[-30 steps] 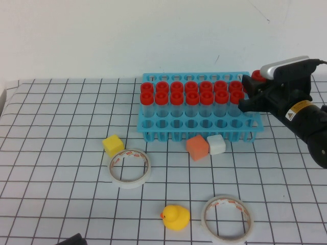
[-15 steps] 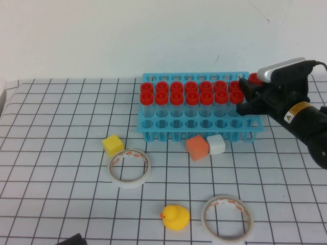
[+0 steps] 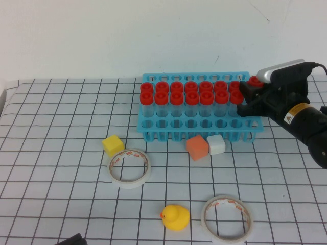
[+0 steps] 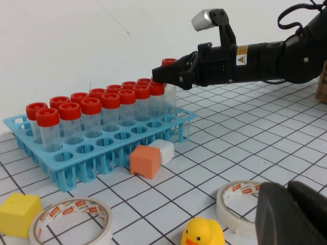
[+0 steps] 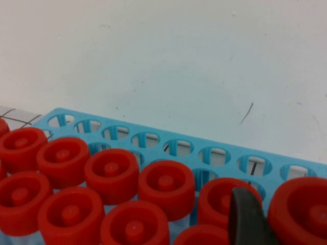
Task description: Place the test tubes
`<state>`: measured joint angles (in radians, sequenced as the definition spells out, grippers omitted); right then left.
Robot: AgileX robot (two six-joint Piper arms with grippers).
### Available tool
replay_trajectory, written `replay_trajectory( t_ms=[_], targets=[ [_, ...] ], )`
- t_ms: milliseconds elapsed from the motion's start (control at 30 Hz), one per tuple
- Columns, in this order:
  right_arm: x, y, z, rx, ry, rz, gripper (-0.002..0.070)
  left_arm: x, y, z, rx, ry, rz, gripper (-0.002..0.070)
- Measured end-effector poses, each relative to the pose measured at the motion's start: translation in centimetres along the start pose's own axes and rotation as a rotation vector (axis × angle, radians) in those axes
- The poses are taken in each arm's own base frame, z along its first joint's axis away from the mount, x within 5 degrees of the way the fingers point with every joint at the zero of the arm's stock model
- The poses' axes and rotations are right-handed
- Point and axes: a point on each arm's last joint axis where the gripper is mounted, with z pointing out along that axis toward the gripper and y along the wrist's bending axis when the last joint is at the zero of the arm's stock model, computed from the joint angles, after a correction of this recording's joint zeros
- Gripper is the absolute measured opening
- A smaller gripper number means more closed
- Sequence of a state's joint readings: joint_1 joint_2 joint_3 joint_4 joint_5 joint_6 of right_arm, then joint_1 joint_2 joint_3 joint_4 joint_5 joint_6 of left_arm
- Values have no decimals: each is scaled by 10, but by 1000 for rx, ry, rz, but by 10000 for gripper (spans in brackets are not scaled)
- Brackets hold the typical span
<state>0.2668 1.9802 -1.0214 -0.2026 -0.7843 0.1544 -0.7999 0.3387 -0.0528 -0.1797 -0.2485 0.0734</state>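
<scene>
While left end effector (image 4: 294,212) rests, right (image 4: 176,75) grips tube (image 4: 170,95).

Test tubes (image 3: 177,97): fifteen, all red-capped
Rack (image 3: 148,133): one, blue
Tape rolls (image 3: 130,167): two, white
Cubes (image 3: 197,147): three, yellow, orange and white
Rubber duck (image 3: 176,217): one, yellow

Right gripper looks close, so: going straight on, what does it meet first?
Likely the nearest red-capped tubes in the rack, depth unclear; right gripper holds a tube there; left gripper parked nearside.

tubes (image 3: 191,97) in rack (image 3: 155,124); 2 cubes (image 3: 197,147), maybe touching, just in frt.
</scene>
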Motion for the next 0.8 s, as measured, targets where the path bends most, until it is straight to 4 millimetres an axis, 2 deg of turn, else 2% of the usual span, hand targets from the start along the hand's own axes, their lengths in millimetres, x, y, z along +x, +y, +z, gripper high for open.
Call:
replay_trajectory(
  t_ms=[433, 467, 533, 600, 800],
  targets=[
    [1, 0, 0, 1, 6, 0, 265, 0, 0, 0, 0, 0, 0, -1],
    [1, 0, 0, 1, 6, 0, 278, 0, 0, 0, 0, 0, 0, -1],
    [1, -1, 0, 7, 7, 6, 368, 0, 0, 0, 0, 0, 0, -1],
    [1, -2, 0, 17, 5, 18, 422, 0, 0, 0, 0, 0, 0, -1],
    [-2, -3, -2, 39, 16, 41, 460, 0, 0, 0, 0, 0, 0, -1]
  ],
)
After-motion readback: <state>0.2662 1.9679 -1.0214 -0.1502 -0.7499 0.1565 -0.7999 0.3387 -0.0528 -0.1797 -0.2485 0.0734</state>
